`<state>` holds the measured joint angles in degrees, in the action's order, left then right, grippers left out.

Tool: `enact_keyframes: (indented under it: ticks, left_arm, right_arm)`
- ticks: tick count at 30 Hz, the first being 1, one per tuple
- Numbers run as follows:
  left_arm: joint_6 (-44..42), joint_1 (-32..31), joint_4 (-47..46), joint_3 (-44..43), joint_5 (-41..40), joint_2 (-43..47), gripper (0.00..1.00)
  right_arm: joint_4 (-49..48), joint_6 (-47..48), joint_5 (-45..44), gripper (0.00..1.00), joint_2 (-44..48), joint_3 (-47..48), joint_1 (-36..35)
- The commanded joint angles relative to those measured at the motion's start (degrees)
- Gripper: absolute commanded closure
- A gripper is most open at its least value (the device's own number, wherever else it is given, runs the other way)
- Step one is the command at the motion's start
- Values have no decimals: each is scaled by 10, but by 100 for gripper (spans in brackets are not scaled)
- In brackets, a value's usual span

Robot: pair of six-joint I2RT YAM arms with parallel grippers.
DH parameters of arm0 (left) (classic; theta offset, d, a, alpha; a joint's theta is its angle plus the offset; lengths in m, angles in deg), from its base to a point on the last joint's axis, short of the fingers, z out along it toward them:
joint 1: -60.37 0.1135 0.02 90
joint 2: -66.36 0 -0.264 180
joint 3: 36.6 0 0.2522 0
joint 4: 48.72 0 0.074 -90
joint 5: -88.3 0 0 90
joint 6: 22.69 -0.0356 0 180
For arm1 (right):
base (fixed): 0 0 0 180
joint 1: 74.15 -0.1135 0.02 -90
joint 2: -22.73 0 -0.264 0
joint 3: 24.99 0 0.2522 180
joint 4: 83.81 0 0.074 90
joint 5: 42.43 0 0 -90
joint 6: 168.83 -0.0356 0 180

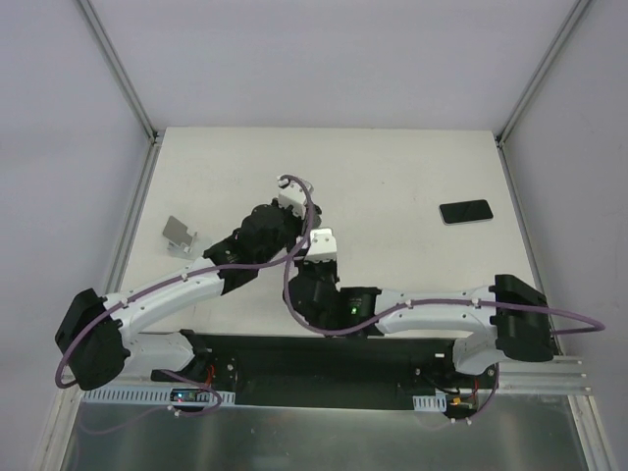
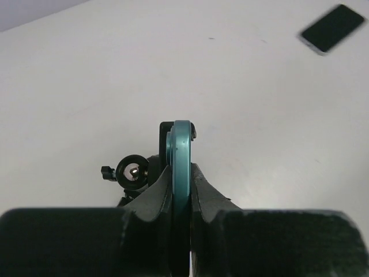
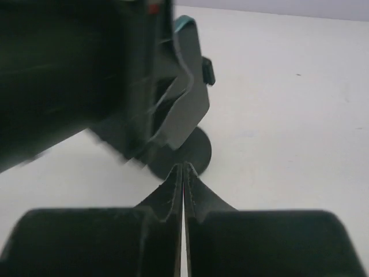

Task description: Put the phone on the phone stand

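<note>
The phone [image 1: 465, 211] lies flat on the white table at the far right, and it also shows in the left wrist view [image 2: 332, 28] at the top right. My left gripper [image 2: 181, 167] is shut on the teal-edged cradle plate of the phone stand [image 2: 182, 135]; the stand's ball joint [image 2: 131, 171] shows beside it. In the right wrist view the stand's black disc base [image 3: 195, 151] hangs above the table, just ahead of my right gripper [image 3: 183, 167], which is shut and empty. From above, both grippers [image 1: 292, 224] [image 1: 312, 257] meet mid-table and hide the stand.
A small silver bent-metal piece [image 1: 178, 235] sits at the left of the table. Metal frame rails [image 1: 137, 211] run along both table sides. White walls enclose the back.
</note>
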<state>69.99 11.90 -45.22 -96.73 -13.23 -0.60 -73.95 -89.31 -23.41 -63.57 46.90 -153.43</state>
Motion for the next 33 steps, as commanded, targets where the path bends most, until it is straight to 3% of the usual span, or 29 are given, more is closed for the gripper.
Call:
enact_keyframes:
  ticks: [1, 2, 4, 5, 7, 10, 12, 13, 14, 16, 17, 20, 22, 28, 32, 33]
  left_arm:
    - [8, 35, -11, 11, -203, -37, 100]
    - [3, 35, -11, 12, -196, -33, 100]
    - [-7, 36, -9, 22, -162, -19, 100]
    - [-7, 36, -5, 24, -151, 1, 100]
    - [-7, 40, 12, 33, -106, 37, 100]
    - [-7, 43, 51, 36, -40, 81, 100]
    - [-8, 45, 84, 20, -3, 93, 100]
    - [-11, 46, 100, 16, 17, 106, 100]
    - [-17, 47, 115, 9, 43, 114, 100]
    - [-22, 48, 133, -3, 145, 131, 100]
    - [-43, 48, 147, -14, 188, 134, 100]
    - [-80, 48, 171, -28, 336, 140, 100]
    - [-86, 48, 181, -34, 387, 137, 100]
    - [-103, 48, 227, -69, 433, 103, 100]
    - [-89, 48, 236, -99, 408, 82, 100]
    - [-81, 48, 237, -105, 400, 73, 83]
  right_arm:
    - [-103, 10, -28, 100, 30, 29, -54]
    - [-136, 32, -14, 94, 58, 11, -57]
    - [-231, 119, 52, 70, 94, -26, -60]
    - [-236, 135, 63, 50, 129, -43, -60]
    - [-242, 201, 103, 29, 177, -63, -48]
    - [-212, 266, 173, 18, 232, -89, -8]
    - [-151, 241, 294, 16, 255, -105, 41]
    - [-137, 205, 356, 16, 269, -114, 107]
    - [-128, 195, 459, 16, 273, -129, 136]
    - [-111, 199, 535, 15, 276, -141, 193]
    - [-105, 211, 604, 15, 275, -144, 205]
    - [-63, 255, 704, 13, 271, -139, 227]
    - [-36, 264, 739, 11, 270, -135, 236]
    - [-30, 273, 846, 8, 281, -144, 252]
    - [-18, 251, 800, 6, 277, -128, 253]
    - [-13, 232, 787, 3, 275, -121, 251]
